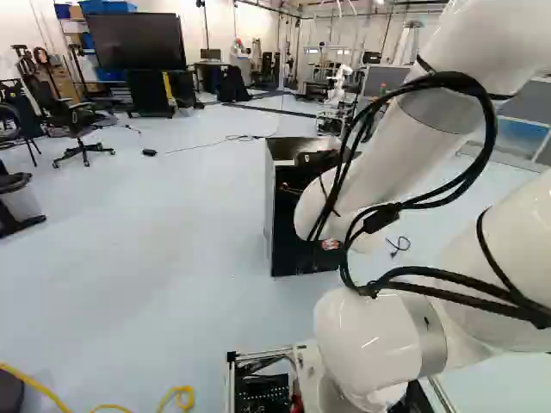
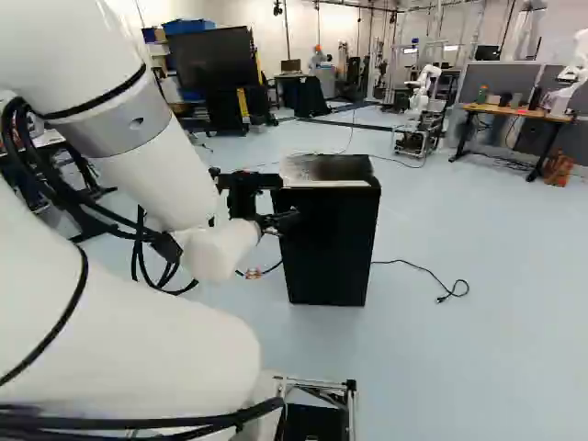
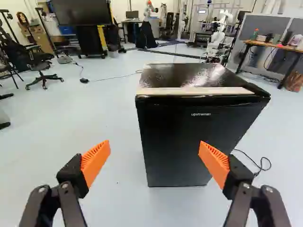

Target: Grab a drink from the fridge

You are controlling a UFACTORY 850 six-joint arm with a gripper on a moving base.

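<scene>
Left base view: arm (image 1: pixel 379 176) bent up and over at the right, forearm sloping down to a wrist that overlaps the fridge (image 1: pixel 291 245); black cables (image 1: pixel 489 129) looped along it, fridge standing on the floor near the middle. Right base view: forearm slopes down from the upper left; gripper (image 2: pixel 281 220) held out roughly level at the fridge's upper part, contact impossible to tell. Wrist view: gripper wide, two fingers well apart, orange pads (image 3: pixel 95 161) facing across bare floor and the fridge's lower front, nothing between them. Fridge ahead, upright, door (image 3: pixel 182 142) closed, contents hidden. Count: one fridge, one door, one pale strip (image 3: pixel 194 91) along the top's front edge. Beyond: one large screen (image 3: pixel 81 12), one wooden-topped desk (image 3: pixel 272 45), another robot (image 3: pixel 221 34).
</scene>
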